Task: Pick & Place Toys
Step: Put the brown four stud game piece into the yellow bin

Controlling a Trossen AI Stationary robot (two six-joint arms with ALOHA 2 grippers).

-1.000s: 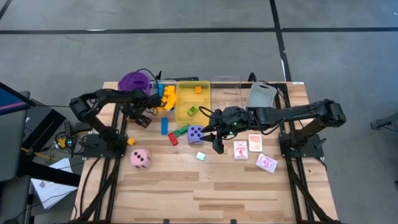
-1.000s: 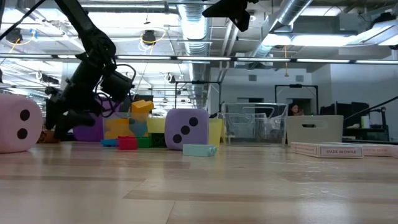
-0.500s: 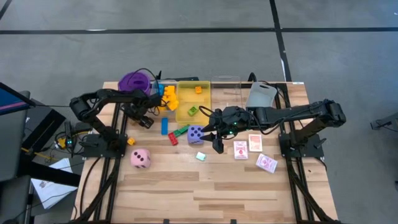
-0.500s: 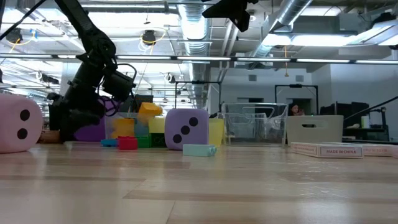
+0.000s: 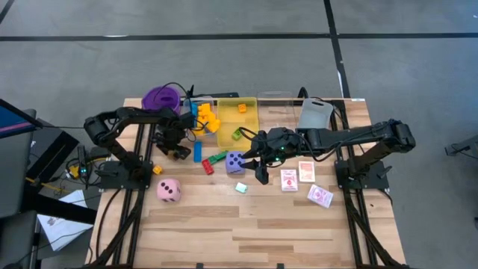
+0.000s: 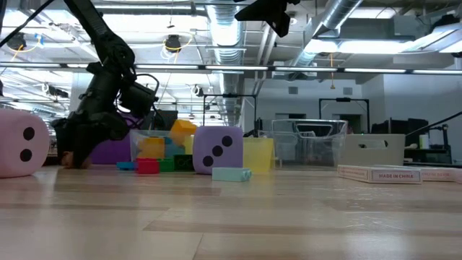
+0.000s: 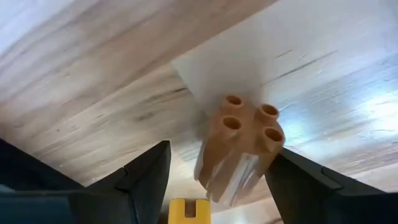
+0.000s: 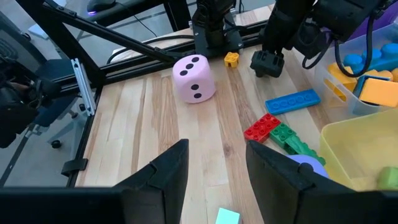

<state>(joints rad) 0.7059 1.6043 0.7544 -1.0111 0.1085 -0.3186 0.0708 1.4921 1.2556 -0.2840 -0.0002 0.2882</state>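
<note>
In the left wrist view an orange four-stud block (image 7: pixel 245 134) shows blurred between the fingers of my left gripper (image 7: pixel 221 150), which stand apart. That gripper (image 5: pixel 179 152) points steeply down, low over the table, beside the clear tray (image 5: pixel 196 112) of yellow and blue blocks. My right gripper (image 5: pixel 260 173) hangs open above the table near the purple die (image 5: pixel 234 160), with nothing between its fingers (image 8: pixel 168 180). The pink die (image 5: pixel 169 190), a blue block (image 5: pixel 197 152), a red block (image 5: pixel 208 167), a green block (image 5: pixel 217 158) and a teal block (image 5: pixel 240 187) lie on the table. My left gripper has the orange block's side (image 7: pixel 264 165) close against one finger (image 7: pixel 298 180); a gap shows between the block and the other finger (image 7: pixel 146 174). The blur leaves it open whether any finger touches the block, so I cannot tell.
Along the far edge stand a purple cup (image 5: pixel 163 97), a yellow tray (image 5: pixel 250 119), a second clear tray (image 5: pixel 275 112) and a grey tray (image 5: pixel 314 113). Red-patterned cards (image 5: pixel 289 179) lie right of centre. Another orange block (image 5: pixel 157 169) sits by the left arm's frame.
My left gripper has turned at the wrist while staying low over the table, and its tip has swung slightly toward the near right. The row of trays, with the yellow blocks in the clear one, has slid a little toward the table's right edge.
</note>
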